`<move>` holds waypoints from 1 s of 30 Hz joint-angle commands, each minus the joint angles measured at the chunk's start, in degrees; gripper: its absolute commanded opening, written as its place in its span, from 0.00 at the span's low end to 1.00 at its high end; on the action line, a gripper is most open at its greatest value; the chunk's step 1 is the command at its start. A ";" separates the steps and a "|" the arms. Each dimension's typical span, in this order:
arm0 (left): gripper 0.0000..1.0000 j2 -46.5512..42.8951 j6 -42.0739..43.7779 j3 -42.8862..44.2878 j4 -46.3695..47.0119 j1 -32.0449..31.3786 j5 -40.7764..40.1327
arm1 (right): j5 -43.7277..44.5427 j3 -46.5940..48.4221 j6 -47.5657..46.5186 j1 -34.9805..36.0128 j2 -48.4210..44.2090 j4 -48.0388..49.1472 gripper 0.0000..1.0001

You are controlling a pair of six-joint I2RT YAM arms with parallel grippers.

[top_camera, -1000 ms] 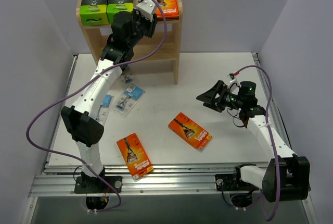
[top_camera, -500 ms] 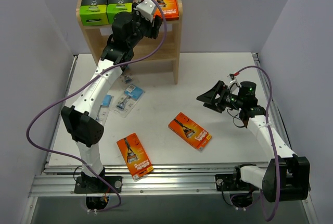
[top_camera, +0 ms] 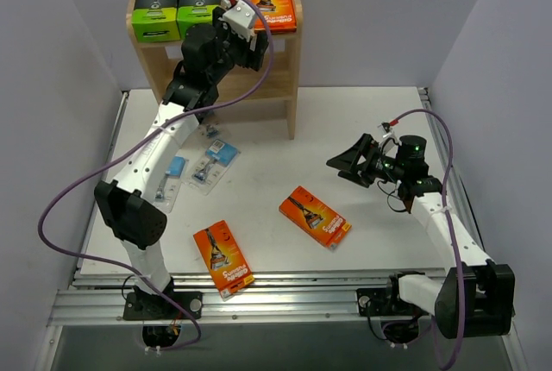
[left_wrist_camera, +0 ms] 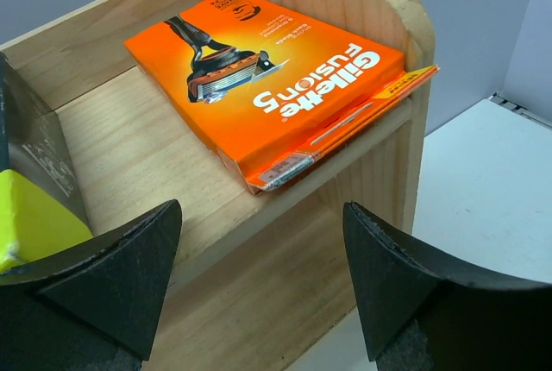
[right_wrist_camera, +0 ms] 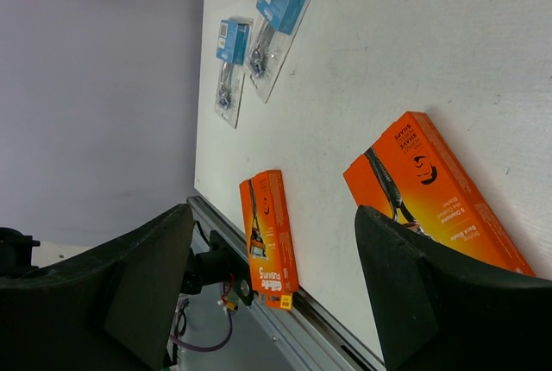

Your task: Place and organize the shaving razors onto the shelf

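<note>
Left end effector: spread wide and holding nothing, hanging in front of the top tier of the shelf.
Orange box: lies flat on that tier just ahead of the open jaws and a little above them. It is set askew, and its near corner hangs past the tier's front lip.
Black-and-lime boxes: stand on the same tier, off the left finger's side. One lime corner shows beside that finger in the wrist view.
Step in hand: judged to be letting go of the orange box and drawing clear.
How to do it well: pull straight back along the line of the fingers with the jaws kept wide, so that neither pad hooks the overhanging corner and drags the box off.
Tidying: a light push on the near edge would likely seat the box fully and square it to the side panel.
Right end effector: spread and holding nothing, hovering above the counter.
Two orange boxes: lie flat on the counter ahead of the right fingers, well apart from each other.
Blister packs: lie on the counter farther out beyond those boxes, nearer the shelf.
Left to do: most packs are not yet shelved.
</note>
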 commanded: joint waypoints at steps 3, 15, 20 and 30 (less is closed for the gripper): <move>0.86 -7.74 -0.90 -2.99 1.01 0.22 1.09 | 0.27 0.60 -0.86 -0.50 -2.35 -0.32 0.72; 0.89 -25.31 -4.40 -21.68 5.31 0.14 10.58 | 3.78 -0.98 -3.05 -0.42 -2.70 -3.57 0.72; 0.93 -34.28 -6.61 -32.51 5.14 0.22 9.89 | 10.20 -0.63 -7.71 0.46 -2.61 -11.73 0.72; 0.94 -51.59 -10.65 -53.52 -1.19 0.31 1.01 | 29.26 -3.00 -6.23 12.48 -4.37 -19.57 0.66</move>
